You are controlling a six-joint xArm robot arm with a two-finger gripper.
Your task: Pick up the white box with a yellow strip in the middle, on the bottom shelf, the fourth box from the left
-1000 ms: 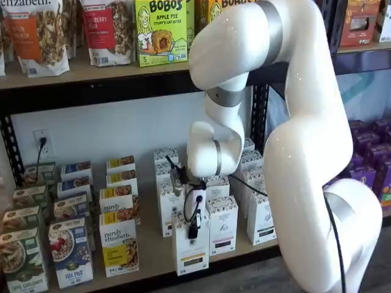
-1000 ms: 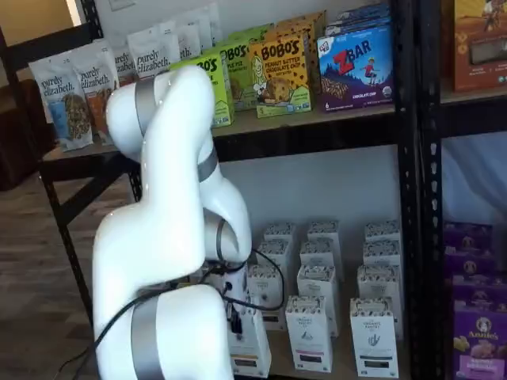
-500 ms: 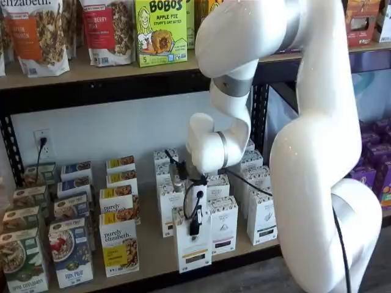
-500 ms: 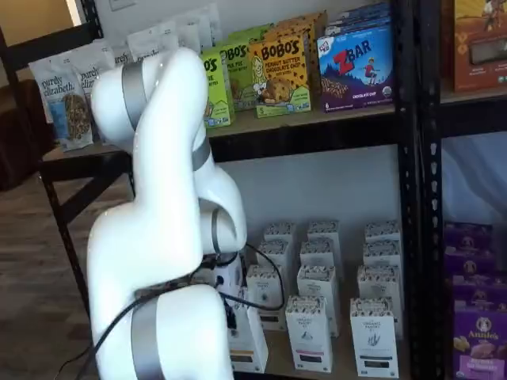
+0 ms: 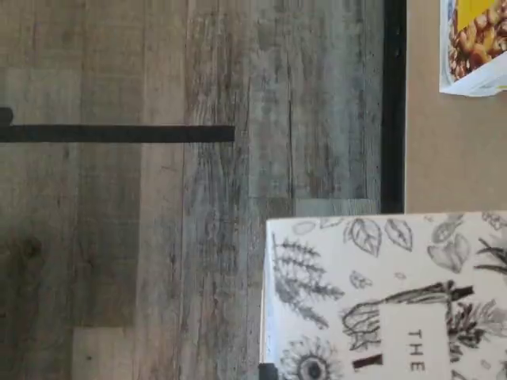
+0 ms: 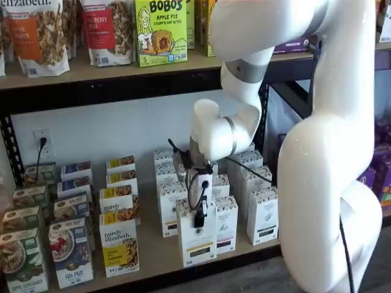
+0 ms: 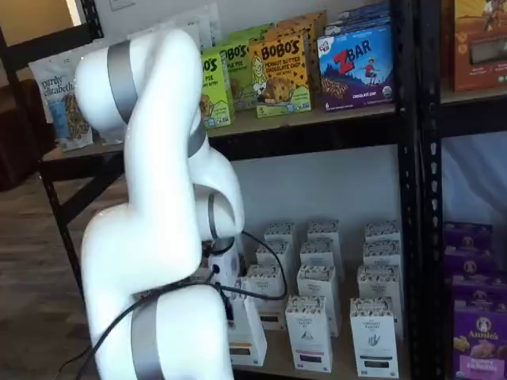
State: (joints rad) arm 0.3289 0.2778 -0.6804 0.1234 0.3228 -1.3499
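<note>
At the bottom shelf (image 6: 146,256), the gripper (image 6: 199,221) clamps the white box (image 6: 197,241). Lifting straight out should avoid toppling neighbouring cartons.

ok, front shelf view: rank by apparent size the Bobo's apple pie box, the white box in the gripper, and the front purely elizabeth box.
1. Bobo's apple pie box, top cropped, so unsure against the next
2. white box, shut in the gripper
3. purely elizabeth box, near in size to the white box

arm (image 6: 317,183): bent, wrist pointing down | gripper (image 6: 199,221): jaws closed, gripping
</note>
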